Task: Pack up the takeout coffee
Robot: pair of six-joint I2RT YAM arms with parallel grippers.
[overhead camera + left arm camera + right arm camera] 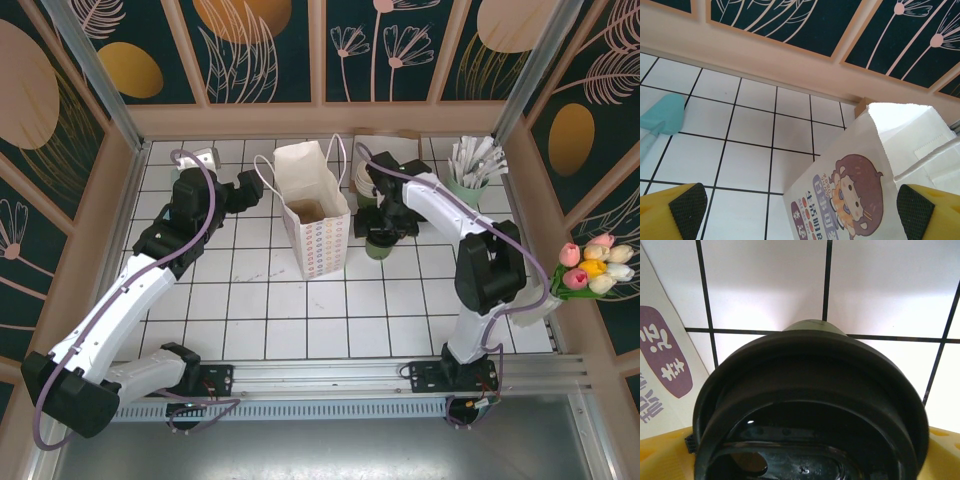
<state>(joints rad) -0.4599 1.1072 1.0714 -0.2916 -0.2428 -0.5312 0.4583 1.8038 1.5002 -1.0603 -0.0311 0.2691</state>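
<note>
The takeout coffee [379, 246], a small green cup with a black lid [810, 390], stands on the tiles just right of the white paper bag [315, 215]. My right gripper [384, 226] is over it, open. In the right wrist view the lid sits between the yellow fingers [665, 452] of the right gripper [810, 450] and spans nearly the whole gap. My left gripper [252, 190] is open at the bag's upper left. In the left wrist view the left gripper [801, 207] faces the bag's printed side [855, 195], with nothing held. The bag stands upright with its mouth open.
Behind the right gripper stand lidless green cups [364, 186] and a cardboard box [388, 146]. A cup of white sticks [468, 178] is at the back right, and tulips [593, 268] are at the right edge. A light-blue scoop [662, 115] and a metal item [205, 158] lie at the back left.
</note>
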